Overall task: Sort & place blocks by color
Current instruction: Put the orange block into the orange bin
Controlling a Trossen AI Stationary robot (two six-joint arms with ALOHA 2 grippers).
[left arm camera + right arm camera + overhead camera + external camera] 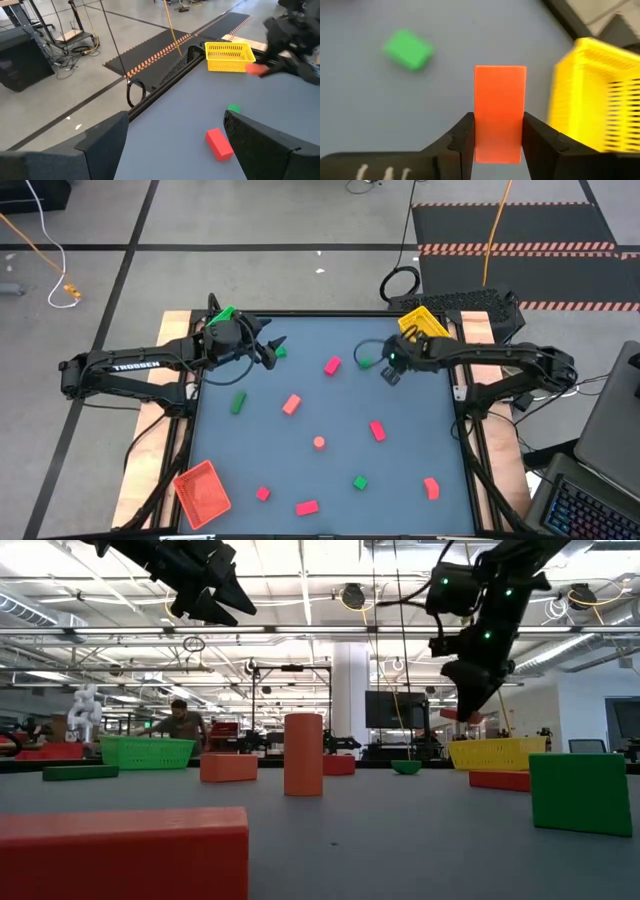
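Clamped between the right gripper's [497, 137] fingers, an orange block [499, 107] hangs beside the yellow tray [602, 95]; left gripper [175, 145] gapes empty. Most blocks remain scattered.

Orange block [499, 112], green block [408, 48], yellow tray [600, 97].

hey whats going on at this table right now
Two robot arms are sorting small coloured blocks. The right gripper is shut on an orange block, held above the table beside the yellow tray. The left gripper hangs open near the green tray, holding nothing. Other red, orange and green blocks lie scattered on the table, and a red tray sits at a corner.
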